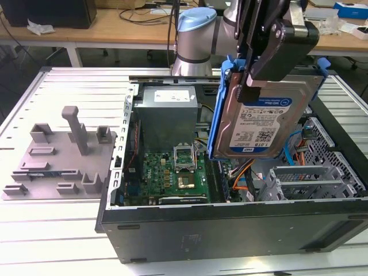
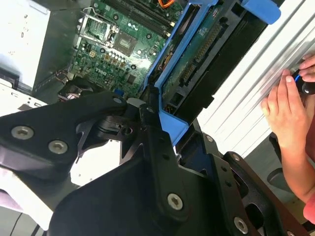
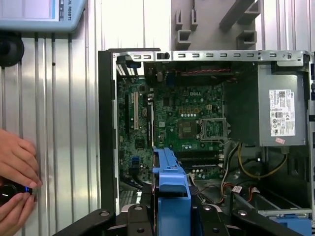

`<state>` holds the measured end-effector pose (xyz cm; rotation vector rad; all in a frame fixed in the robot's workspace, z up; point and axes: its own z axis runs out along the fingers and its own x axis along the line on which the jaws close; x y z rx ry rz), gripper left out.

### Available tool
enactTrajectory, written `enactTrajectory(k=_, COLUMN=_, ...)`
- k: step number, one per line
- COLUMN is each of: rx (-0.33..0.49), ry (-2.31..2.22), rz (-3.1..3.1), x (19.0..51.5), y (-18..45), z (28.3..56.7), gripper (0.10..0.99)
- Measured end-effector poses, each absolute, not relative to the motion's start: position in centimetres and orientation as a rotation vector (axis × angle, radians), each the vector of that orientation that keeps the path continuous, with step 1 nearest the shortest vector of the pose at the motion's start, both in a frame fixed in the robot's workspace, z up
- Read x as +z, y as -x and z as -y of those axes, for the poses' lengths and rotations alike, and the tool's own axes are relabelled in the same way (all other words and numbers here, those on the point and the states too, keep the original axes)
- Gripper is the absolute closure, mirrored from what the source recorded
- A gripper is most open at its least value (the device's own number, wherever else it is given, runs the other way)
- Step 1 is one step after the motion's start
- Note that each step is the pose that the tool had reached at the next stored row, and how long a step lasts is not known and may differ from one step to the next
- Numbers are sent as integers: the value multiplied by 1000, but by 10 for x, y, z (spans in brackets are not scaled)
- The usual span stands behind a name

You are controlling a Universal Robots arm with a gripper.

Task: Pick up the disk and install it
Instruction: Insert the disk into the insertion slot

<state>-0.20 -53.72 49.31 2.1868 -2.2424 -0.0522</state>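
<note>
Across the lower and left parts of the exterior view, a ribbed metal table (image 1: pixel 57 86) is carrying the work, while wooden desks (image 1: pixel 115 26) strewn with cables are running along the top of the frame behind it. At the upper right of centre, the jaws are clamping shut on the upper edge of the disk (image 1: pixel 261 121), which is hanging upright and slightly tilted, label facing the camera, blue carrier rail framing it. It is hovering above the right half of the open computer case (image 1: pixel 230 224). Inside the case a green motherboard (image 1: pixel 172 172) is lying flat, a grey power supply (image 1: pixel 167 112) is sitting behind it, and a perforated metal drive cage (image 1: pixel 325 161) is standing at the exterior view's right. At the exterior view's left, a grey slotted fixture tray (image 1: pixel 57 155) is lying on the table just beside the case. In the first wrist view, a person's 2 hands (image 3: pixel 17 157) are resting on the table near the case, holding a small dark object (image 3: pixel 9 190).
</note>
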Motion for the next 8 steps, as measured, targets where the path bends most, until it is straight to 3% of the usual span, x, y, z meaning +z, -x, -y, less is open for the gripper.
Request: enactTrajectory(k=8, rx=-52, ry=-2175, rz=2254, x=492, y=-19, z=537, gripper=718)
